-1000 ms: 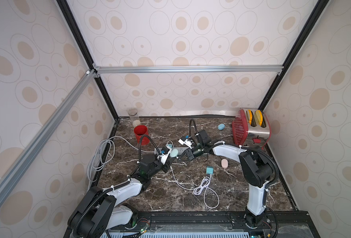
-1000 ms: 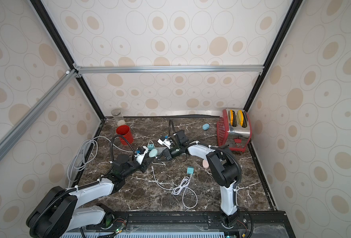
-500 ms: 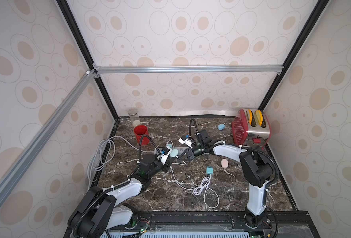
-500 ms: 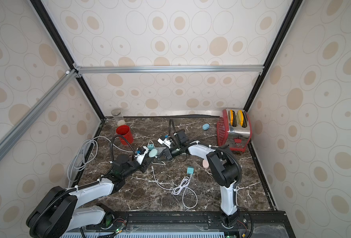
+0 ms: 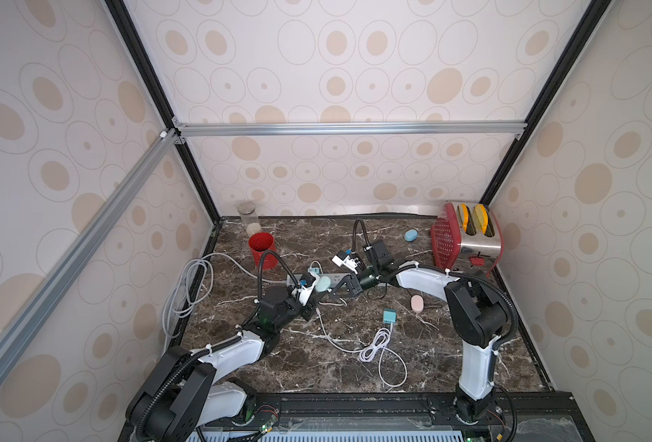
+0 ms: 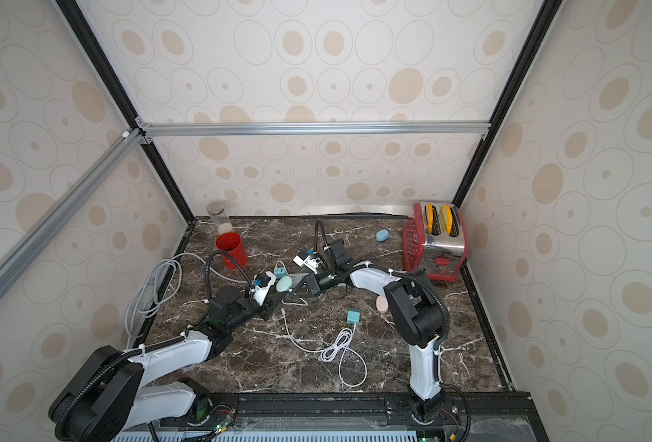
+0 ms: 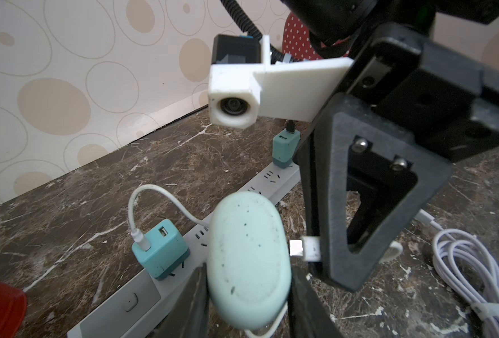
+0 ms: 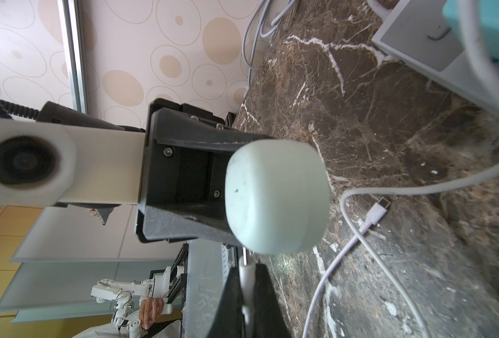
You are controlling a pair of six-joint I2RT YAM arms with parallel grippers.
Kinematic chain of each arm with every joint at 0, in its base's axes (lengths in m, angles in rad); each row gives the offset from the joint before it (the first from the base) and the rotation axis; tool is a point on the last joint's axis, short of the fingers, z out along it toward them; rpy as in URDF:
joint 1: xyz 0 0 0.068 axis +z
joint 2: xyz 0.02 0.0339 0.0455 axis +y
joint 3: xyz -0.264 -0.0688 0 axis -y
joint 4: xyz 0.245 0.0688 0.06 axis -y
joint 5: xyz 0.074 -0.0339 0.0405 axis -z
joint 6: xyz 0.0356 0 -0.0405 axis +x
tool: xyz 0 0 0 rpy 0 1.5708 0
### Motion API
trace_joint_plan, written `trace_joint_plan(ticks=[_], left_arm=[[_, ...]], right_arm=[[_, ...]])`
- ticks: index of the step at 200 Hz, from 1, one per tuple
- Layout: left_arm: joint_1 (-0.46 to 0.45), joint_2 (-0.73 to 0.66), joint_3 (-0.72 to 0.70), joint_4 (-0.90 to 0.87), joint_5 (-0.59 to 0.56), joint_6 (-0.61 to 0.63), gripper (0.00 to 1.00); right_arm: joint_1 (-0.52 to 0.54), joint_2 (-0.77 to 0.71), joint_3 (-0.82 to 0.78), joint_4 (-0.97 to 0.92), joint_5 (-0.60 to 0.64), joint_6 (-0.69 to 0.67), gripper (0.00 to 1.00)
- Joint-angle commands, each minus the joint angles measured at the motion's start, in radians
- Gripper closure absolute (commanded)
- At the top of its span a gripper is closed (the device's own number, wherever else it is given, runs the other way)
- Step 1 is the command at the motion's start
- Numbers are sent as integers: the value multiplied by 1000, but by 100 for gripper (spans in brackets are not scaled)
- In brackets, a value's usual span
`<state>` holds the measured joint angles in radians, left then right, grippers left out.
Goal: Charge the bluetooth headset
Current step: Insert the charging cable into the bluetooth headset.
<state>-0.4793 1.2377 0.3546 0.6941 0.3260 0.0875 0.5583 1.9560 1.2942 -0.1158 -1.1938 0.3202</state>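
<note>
My left gripper [image 7: 248, 295] is shut on the mint-green headset case [image 7: 248, 263], holding it above the white power strip [image 7: 268, 181]; both top views show the case [image 5: 323, 283] [image 6: 283, 284]. My right gripper [image 8: 246, 281] is shut on a white cable plug [image 8: 246, 272]. The plug's [image 7: 305, 245] metal tip meets the case's [image 8: 277, 199] side; I cannot tell whether it is inserted. That cable loops back to a teal charger [image 7: 161, 248] plugged into the strip. The right gripper [image 5: 345, 286] faces the left gripper [image 5: 313, 294] closely.
A second teal charger [image 7: 284, 146] with a black cable sits farther along the strip. A loose teal adapter [image 5: 389, 316] with coiled white cable [image 5: 374, 344], a pink case [image 5: 417, 303], a blue case [image 5: 410, 235], a red cup [image 5: 262, 247] and a red toaster [image 5: 466, 237] stand around.
</note>
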Motion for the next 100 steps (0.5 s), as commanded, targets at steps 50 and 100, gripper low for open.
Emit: trace_joint_plan(ticks=[50,100], left_arm=[[-7,-23,21,21,40,42,64],[-12,-20,22,25,22,37,63]], right_arm=[[-12,3,-18,178,-12,145,100],[-3,4,-45,254,-16,192,100]])
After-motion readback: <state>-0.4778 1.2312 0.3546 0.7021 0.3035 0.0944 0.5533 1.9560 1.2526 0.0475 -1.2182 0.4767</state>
